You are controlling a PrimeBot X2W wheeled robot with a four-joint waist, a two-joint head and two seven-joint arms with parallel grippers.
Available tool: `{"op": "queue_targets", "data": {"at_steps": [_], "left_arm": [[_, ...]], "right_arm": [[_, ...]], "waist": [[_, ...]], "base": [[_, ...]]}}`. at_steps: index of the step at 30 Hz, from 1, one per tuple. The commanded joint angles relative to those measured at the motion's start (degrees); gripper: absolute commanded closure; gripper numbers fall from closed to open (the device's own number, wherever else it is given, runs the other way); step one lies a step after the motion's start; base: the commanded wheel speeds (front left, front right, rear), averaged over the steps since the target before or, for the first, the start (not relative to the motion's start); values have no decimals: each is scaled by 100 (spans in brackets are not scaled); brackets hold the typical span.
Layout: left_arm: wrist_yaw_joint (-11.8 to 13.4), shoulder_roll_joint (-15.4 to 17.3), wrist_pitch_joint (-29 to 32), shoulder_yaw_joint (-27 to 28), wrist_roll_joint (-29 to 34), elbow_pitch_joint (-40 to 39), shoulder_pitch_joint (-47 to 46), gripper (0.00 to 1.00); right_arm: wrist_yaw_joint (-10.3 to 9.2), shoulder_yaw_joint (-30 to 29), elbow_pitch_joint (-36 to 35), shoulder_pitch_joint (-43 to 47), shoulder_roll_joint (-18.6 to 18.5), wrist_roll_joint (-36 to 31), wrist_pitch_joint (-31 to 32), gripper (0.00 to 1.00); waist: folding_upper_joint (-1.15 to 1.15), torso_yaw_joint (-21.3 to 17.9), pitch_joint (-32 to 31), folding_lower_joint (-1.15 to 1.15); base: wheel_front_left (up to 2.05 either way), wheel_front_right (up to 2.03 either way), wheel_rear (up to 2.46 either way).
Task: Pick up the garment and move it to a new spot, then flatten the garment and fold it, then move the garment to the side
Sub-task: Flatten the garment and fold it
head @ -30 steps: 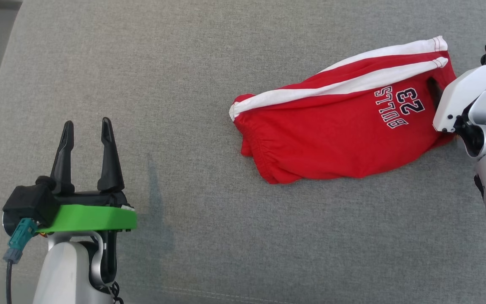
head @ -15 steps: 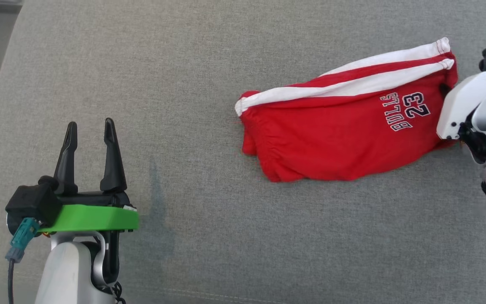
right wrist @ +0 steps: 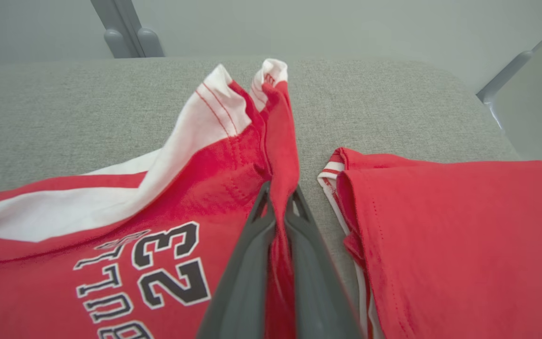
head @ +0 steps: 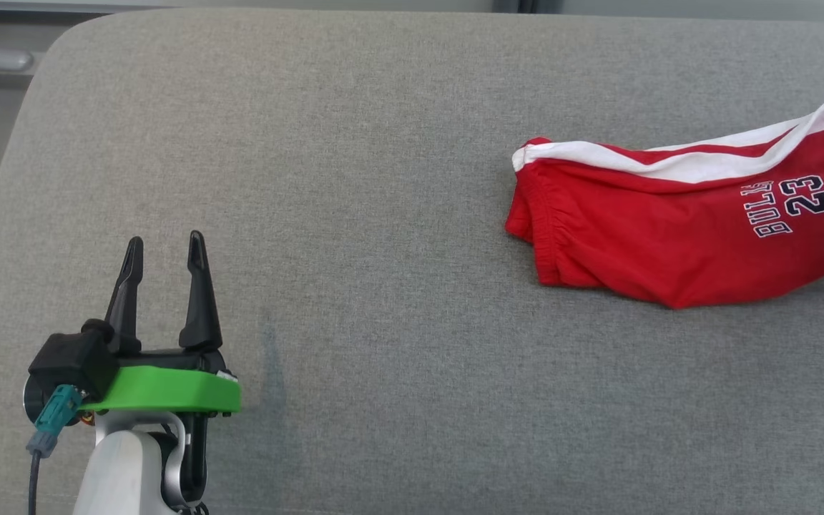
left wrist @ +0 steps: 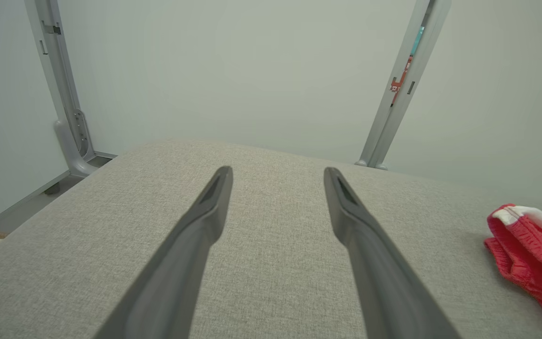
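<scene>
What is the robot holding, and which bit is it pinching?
The right gripper pinches the red shorts by a fold at the leg-opening end, beside the 23 print. The left gripper holds nothing.

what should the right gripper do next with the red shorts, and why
Probably lift the right gripper straight up a little. Its jaws are shut on a fold of the red shorts near the leg hem, while the rest lies on the gray cushion. A second red garment lies close beside, so raising before carrying should avoid dragging into it.
</scene>
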Motion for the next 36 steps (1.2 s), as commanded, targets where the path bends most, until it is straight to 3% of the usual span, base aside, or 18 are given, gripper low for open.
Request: {"op": "queue_targets", "data": {"at_steps": [1, 11, 16, 22, 36], "left_arm": [[-35, 7, 2, 5, 33, 29, 119, 0], [-57, 9, 2, -9, 26, 138, 264, 0], [-83, 9, 2, 18, -16, 149, 284, 0], [-94, 9, 2, -82, -95, 171, 118, 0], [-95, 9, 2, -270, -174, 243, -116, 0]], "right_arm": [[-12, -39, -224, 123, 124, -139, 46, 100], [-12, 644, -1808, 619, 979, -280, 726, 100], [-11, 924, -2067, 496, 1520, -203, 864, 100], [-12, 1329, -1597, 176, 1847, -230, 816, 100], [-11, 2555, -105, -230, 1882, 320, 364, 100]], "waist": [[0, -82, -201, 0], [0, -96, -516, 0], [0, -85, -544, 0], [0, 61, -435, 0], [0, 414, -274, 0]], "base": [[0, 0, 0], [0, 0, 0], [0, 0, 0], [0, 0, 0], [0, 0, 0]]}}
